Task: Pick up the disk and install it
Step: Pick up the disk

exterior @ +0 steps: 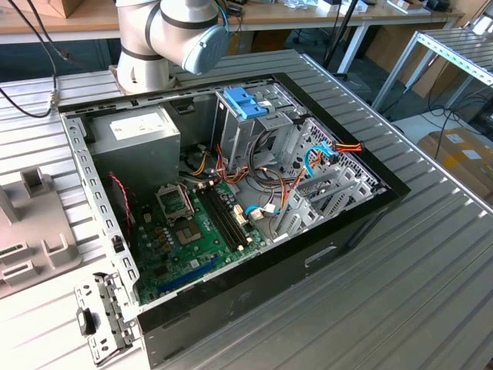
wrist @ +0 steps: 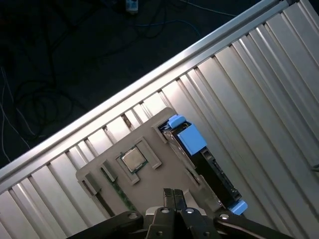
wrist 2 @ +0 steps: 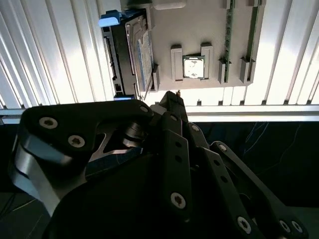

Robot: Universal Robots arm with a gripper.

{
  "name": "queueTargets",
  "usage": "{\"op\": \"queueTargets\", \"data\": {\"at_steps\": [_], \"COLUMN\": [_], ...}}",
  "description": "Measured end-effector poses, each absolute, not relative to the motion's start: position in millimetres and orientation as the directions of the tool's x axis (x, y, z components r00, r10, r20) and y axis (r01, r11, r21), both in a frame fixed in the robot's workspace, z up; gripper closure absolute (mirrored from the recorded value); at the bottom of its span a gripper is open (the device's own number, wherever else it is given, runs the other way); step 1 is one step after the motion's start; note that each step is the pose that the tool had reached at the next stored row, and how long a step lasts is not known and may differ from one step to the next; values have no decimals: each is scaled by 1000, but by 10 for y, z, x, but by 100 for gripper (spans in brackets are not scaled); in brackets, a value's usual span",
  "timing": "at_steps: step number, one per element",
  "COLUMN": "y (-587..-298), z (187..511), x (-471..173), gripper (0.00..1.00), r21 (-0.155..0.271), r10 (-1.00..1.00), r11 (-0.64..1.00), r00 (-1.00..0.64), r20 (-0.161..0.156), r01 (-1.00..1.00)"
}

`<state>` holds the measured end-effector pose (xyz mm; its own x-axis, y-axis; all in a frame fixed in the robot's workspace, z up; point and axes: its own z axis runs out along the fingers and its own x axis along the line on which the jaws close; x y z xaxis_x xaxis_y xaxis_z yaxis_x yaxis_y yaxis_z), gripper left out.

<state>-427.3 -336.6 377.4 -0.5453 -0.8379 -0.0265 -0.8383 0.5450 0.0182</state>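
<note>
The pincer, tips pressed together, hangs above a beige holder on the slatted table. Just beside the tips, the disk stands on edge in the holder's slot, with blue tabs at both ends. A processor chip lies farther in.

Disk edge-on in both wrist views, label face mostly hidden

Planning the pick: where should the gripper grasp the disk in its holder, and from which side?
Probably from above, pinching the disk across its broad faces at mid-length: it stands on edge in the holder, top edge exposed, blue tabs at both ends.
</note>
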Motion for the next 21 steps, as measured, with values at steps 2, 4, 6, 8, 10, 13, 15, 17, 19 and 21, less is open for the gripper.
{"op": "queueTargets", "data": {"at_steps": [2,4,6,8,10,13,15,17,19,21], "y": [-3366,-3365,-3364,-3364,-3364,-3364,-3364,-3364,-3364,-3364], "z": [3774,3773,3773,3773,3773,3773,3773,3773,3773,3773], "x": [-4273,-4272,-4272,-4272,-4272,-4272,-4272,-4272,-4272,-4272], "gripper": [89,89,89,89,89,89,89,89,89,89], "r21": [18,18,18,18,18,18,18,18,18,18], "r10": [-849,-859,-869,-879,-891,-902,-909,-915,-921,-926], "r11": [527,511,493,475,453,430,415,401,387,377], "r00": [-528,-511,-494,-475,-454,-430,-415,-402,-388,-378], "r20": [-27,-27,-27,-27,-27,-27,-27,-27,-27,-27], "r01": [-849,-860,-870,-880,-891,-903,-910,-916,-922,-926]}}
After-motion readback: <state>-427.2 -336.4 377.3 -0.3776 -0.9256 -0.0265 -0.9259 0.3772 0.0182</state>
